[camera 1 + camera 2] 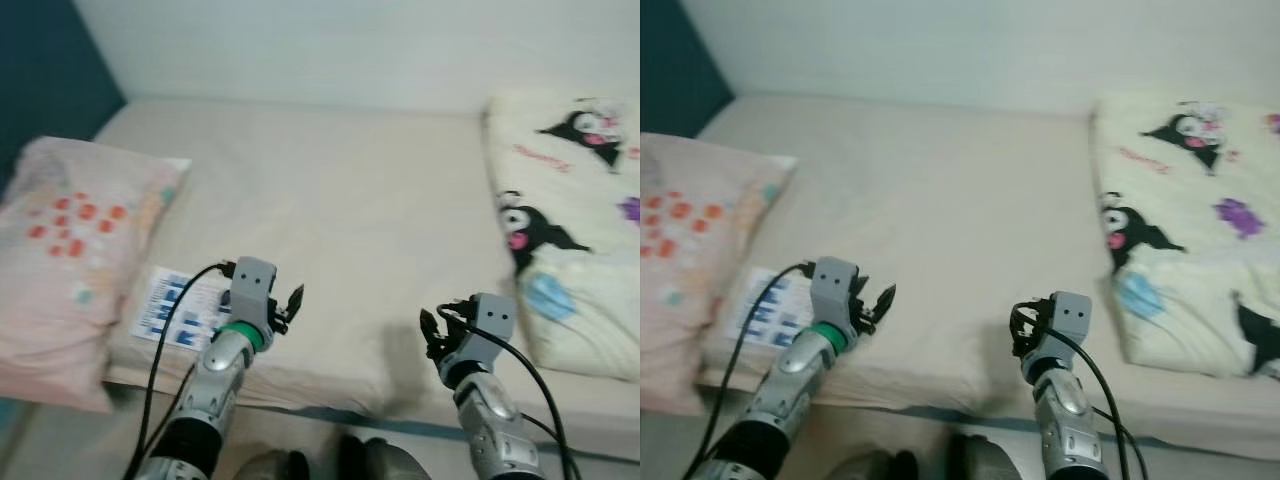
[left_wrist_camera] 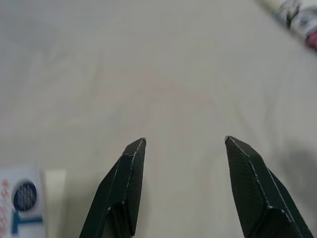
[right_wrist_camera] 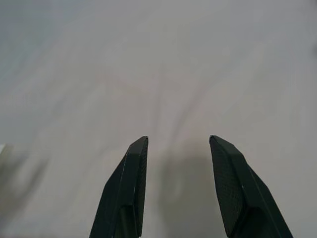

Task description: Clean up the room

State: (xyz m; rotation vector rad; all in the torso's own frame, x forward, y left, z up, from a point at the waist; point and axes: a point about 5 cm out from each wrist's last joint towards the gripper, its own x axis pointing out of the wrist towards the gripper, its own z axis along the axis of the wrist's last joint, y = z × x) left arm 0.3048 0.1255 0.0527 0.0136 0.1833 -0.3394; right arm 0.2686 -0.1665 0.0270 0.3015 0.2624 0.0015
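A beige bed (image 1: 340,190) lies before me. At its left end rests a pink pillow (image 1: 70,250) with red dots, and beside it a white and blue printed packet (image 1: 180,308) lies near the front edge. A cream cartoon-print quilt (image 1: 570,210) is bunched at the right end. My left gripper (image 1: 290,305) hovers open just right of the packet, whose corner (image 2: 22,203) shows in the left wrist view, with bare sheet between the fingers (image 2: 131,168). My right gripper (image 1: 432,330) is open over the front edge, its fingers (image 3: 133,168) over plain sheet.
A white wall (image 1: 350,45) runs behind the bed, with a dark teal wall (image 1: 40,80) at the left. The middle of the mattress is bare sheet. My feet (image 1: 340,462) stand on the floor at the bed's front edge.
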